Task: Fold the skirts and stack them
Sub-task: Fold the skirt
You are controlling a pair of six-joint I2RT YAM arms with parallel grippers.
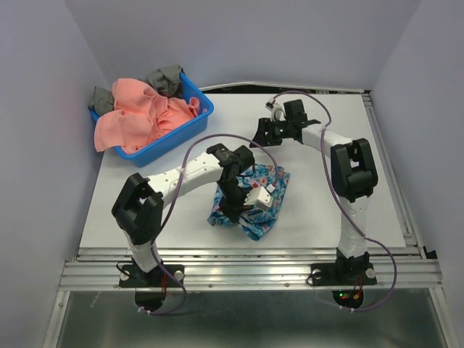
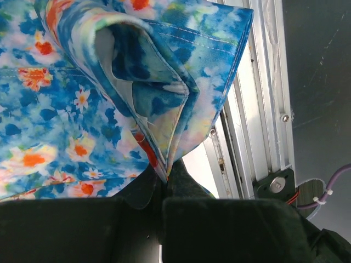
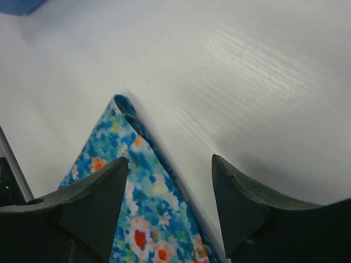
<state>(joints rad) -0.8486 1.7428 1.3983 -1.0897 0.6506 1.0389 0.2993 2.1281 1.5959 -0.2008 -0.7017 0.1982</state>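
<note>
Here the left jaws clamp a folded edge of the bright blue flowered cloth skirt [image 2: 55, 109], which lies bunched mid-desk, its long axis running near-left to far-right. The right jaws hang spread above its far corner. Well apart, the plain salmon-pink pleated skirt [image 1: 145, 119] fills the blue plastic basket [image 1: 177, 141] at the white desk's [image 1: 304, 217] far-left corner.

A: Top view: left arm [image 1: 196, 170] hides the middle of the blue skirt [image 1: 274, 180].
B: Left wrist: skirt runs off at 12 and 9. Left gripper [image 2: 164, 178] cut off at 6, pinch point in shadow.
A: Right wrist: skirt cut off at 6. Basket [image 3: 16, 4] only a blurred corner at 11.
B: Pink skirt [image 1: 138, 119] heaped, pleats too small to tell. Grey cloths [image 1: 165, 78] half buried, kind unclear.
</note>
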